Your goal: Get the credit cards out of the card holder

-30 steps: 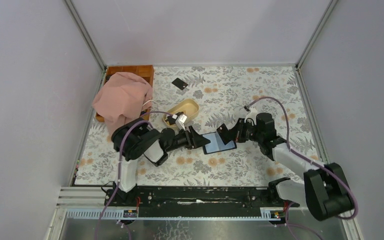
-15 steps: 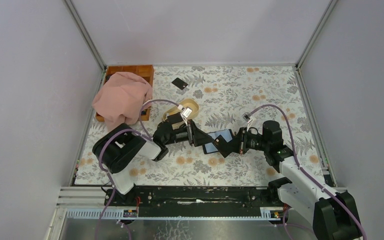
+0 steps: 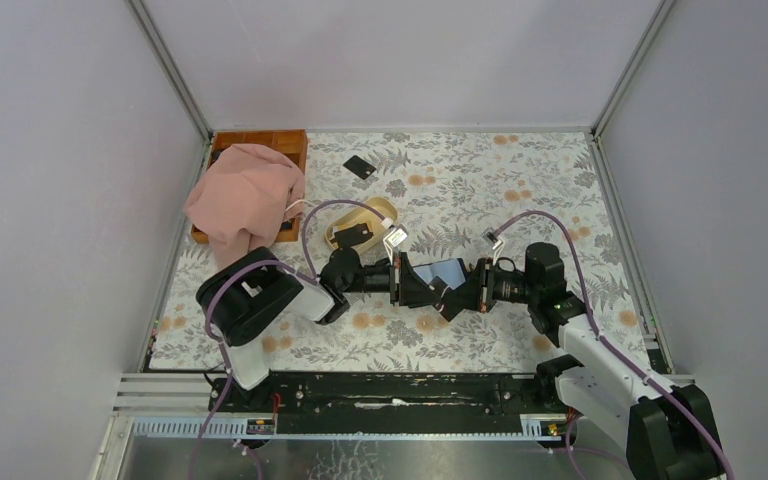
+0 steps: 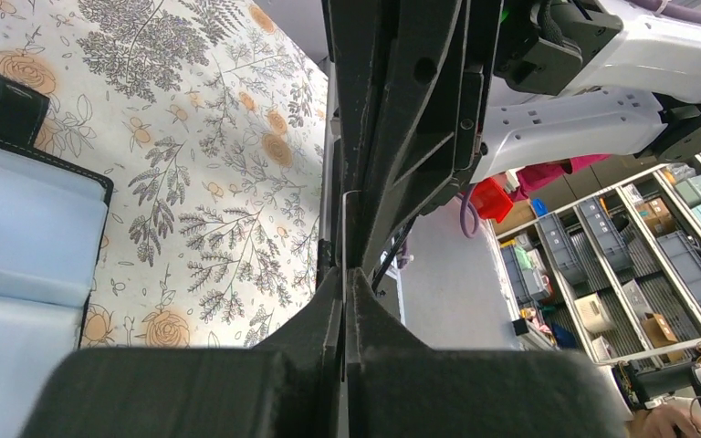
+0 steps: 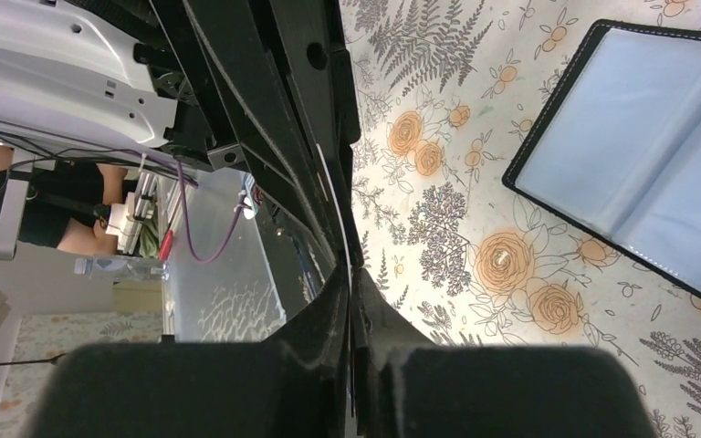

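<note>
- Left hand point(image 4: 344, 274) clenched, with a thin light edge caught between the fingers; probably the credit card point(image 3: 446, 303), seen from its side.
- Right hand point(image 5: 351, 274) clenched as well, on the opposite end of the same credit card, fingertips of both hands almost meeting.
- Card holder point(image 3: 447, 268) open on the tabletop point(image 3: 520, 190), blue-grey inside facing up, just beyond the two hands on the far side, gripped by neither.
- Deciding relation: both arms stretched on one line from left to right, hands facing each other, credit card shared in the middle. Cannot tell how much it is tilted.
- Judged next: needs one hand to let go, so that the other can carry the credit card away.
- Dish point(image 3: 388, 208) to the far left of the meeting point, much nearer to the left arm; holds already a black flat piece, probably a second card point(image 3: 352, 236).
- Third card point(image 3: 360, 167) flat on the tabletop, well beyond the dish.
- Therefore more suitable for the left hand to carry and for the right hand to release.
- Against one second ago: left hand then open and close to the dish side of the card holder, now moved right and shut.
- Against half a second ago: left fingers then not yet closed.
- Right hand shut on its black piece all this time, arm now higher and moved toward the near edge.
- Card holder in almost the same place.
</note>
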### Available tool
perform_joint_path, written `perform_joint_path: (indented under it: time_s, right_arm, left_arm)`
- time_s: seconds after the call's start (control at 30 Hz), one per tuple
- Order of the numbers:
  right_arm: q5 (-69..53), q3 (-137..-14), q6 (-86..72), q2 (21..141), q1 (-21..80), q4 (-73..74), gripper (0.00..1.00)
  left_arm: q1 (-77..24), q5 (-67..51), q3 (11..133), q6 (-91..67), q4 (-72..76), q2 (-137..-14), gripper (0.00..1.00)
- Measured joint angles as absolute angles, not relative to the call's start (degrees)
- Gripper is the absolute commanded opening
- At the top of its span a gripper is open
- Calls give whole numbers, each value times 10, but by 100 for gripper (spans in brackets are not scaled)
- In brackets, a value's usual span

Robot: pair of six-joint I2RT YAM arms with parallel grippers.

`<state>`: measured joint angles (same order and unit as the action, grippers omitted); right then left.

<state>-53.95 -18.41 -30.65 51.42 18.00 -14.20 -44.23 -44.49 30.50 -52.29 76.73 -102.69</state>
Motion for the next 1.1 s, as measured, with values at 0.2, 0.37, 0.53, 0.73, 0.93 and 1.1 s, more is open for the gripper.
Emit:
perform_joint_path:
  time_s: [0.2,0.37,0.53,0.73,0.93,1.1]
  right_arm:
    - [-531,-180,-310,499,180,-144,33]
    - [-443,-174,-304,399,180,-123,33]
    - [-364,-171,-292,324,180,-109,33]
    - [-350,-154,-288,390,180,-113,34]
    - [-352,-136,-289,418,180,-117,34]
    - [-352,-136,-287,422,180,-131,34]
  left_arm:
    - [-442,-445,305,-521,774,-1025,0]
    - [-416,-417,268,-531,798,-1004,0]
    - [-371,-302,206,-522,769,-917,0]
    - [-370,-43,196,-506,611,-738,0]
    - [-367,194,204,-531,490,-703,0]
    - [-366,275,258,-548,421,-779,0]
